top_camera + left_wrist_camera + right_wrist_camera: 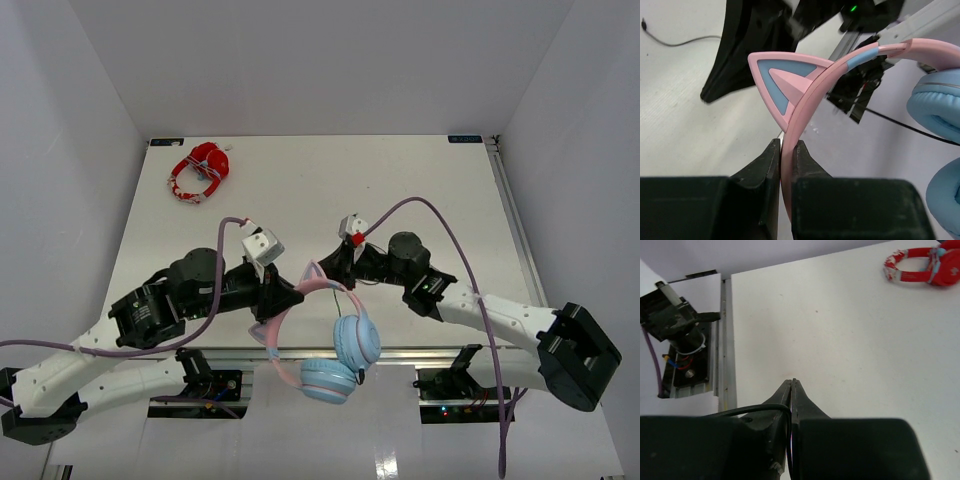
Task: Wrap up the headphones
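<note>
The headphones (pixel 340 350) have a pink cat-ear headband (pixel 283 316), light blue ear cups and a thin black cable. They hang over the table's near edge. My left gripper (pixel 291 297) is shut on the headband just below a cat ear; in the left wrist view (pixel 787 148) the pink band (pixel 790 125) runs between the jaws, with the ear cups (pixel 939 105) at the right. My right gripper (pixel 335 262) is shut on the cable; in the right wrist view (pixel 791 383) the black cable (pixel 752 410) loops in from the left between the closed fingers.
Red-and-white headphones (pixel 200 172) lie at the far left of the white table (pixel 400 190) and also show in the right wrist view (pixel 925 265). A metal rail (pixel 430 352) runs along the near edge. White walls enclose the table.
</note>
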You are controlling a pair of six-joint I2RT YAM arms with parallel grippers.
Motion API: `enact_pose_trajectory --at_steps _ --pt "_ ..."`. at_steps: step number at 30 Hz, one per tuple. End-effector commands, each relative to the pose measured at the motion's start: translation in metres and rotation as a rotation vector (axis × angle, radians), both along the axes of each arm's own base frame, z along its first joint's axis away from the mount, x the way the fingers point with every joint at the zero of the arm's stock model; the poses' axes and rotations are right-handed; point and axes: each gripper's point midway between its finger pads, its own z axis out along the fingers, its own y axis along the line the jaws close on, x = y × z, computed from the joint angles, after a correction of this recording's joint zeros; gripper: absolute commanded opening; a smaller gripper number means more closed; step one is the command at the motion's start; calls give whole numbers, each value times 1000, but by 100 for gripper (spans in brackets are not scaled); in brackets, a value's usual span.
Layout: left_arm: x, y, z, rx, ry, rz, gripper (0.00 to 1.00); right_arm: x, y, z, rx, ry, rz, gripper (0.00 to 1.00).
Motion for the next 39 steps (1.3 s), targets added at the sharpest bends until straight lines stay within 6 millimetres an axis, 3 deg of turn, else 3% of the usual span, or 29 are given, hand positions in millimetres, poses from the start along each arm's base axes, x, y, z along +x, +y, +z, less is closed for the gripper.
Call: enact_pose_trajectory --at_steps 1,3,6,12,15,23,34,39 --pt "7 2 -44 134 9 15 0 33 -27 10 -106 -8 -173 8" --pt "21 5 -73 239 21 80 0 37 -38 13 -179 0 -219 8" --pt "44 14 -109 405 31 195 0 36 -49 34 -199 10 -254 8" --pt "63 21 -137 581 45 292 0 26 -60 32 -272 58 -251 8" --pt "79 36 -139 650 34 428 0 23 -61 27 -290 74 -244 8" --pt "97 73 -140 800 10 676 0 5 -61 32 -256 109 -179 8" --pt "122 90 -113 843 -32 946 0 -51 -45 49 -109 142 92 8" --pt "128 85 -109 816 -24 983 0 -62 -41 50 -74 145 141 8"
